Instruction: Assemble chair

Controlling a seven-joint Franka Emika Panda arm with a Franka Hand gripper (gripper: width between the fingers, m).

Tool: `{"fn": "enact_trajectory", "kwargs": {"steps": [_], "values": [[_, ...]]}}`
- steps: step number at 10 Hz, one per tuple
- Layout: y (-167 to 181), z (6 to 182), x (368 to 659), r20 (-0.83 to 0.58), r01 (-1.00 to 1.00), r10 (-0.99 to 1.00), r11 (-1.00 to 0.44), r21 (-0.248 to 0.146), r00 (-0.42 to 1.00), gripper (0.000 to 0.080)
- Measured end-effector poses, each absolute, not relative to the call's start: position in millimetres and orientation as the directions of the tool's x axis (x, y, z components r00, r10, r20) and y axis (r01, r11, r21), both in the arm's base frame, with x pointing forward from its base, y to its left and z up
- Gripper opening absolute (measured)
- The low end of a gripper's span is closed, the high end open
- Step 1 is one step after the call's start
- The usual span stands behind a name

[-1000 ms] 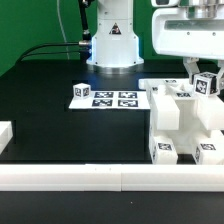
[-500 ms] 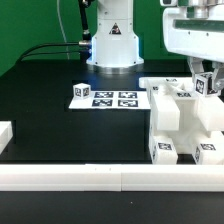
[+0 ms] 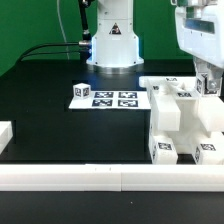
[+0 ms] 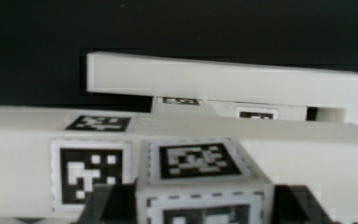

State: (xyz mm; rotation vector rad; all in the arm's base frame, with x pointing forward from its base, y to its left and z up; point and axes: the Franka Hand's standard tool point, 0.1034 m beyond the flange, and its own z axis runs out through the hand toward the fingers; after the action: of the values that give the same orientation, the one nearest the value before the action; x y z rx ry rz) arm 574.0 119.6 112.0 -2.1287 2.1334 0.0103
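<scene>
The partly built white chair stands at the exterior view's right on the black table, with tags on its front feet. My gripper hangs at its upper right edge, shut on a small white tagged cube. In the wrist view the cube fills the space between my two dark fingers, tags on its faces. Behind it are the chair's tagged block and a long white slab.
The marker board lies flat at the table's middle. A long white border rail runs along the front, with a white block at the left. The robot base stands at the back.
My gripper has turned in place, still holding the cube. The chair has not moved.
</scene>
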Motion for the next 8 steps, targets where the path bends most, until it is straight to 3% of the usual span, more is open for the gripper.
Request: {"fn": "enact_trajectory", "kwargs": {"steps": [6, 8], "values": [[120.1, 111.9, 574.7, -0.134, -0.941, -0.935, 0.336, -0.048, -0.327, 0.0281], [120.3, 111.7, 574.5, -0.133, -0.944, -0.939, 0.325, -0.049, -0.316, 0.0281]]}}
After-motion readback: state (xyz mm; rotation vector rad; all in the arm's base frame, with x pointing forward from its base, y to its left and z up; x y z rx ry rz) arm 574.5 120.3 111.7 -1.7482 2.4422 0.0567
